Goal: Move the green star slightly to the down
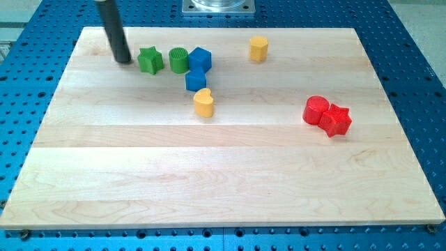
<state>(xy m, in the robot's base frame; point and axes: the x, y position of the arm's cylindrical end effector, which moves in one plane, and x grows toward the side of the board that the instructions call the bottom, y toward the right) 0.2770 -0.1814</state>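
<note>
The green star point(150, 60) lies near the top left of the wooden board point(223, 174). My tip point(123, 61) rests on the board just left of the star, a small gap apart. A green cylinder point(178, 60) sits right of the star, close to it. A blue block point(201, 58) touches the cylinder's right side, and a second blue block point(196, 79) sits just below it.
A yellow heart point(203, 103) lies below the blue blocks. A yellow hexagonal block stands near the top middle. A red cylinder point(316, 110) and a red star point(336, 120) touch at the right. A blue perforated table surrounds the board.
</note>
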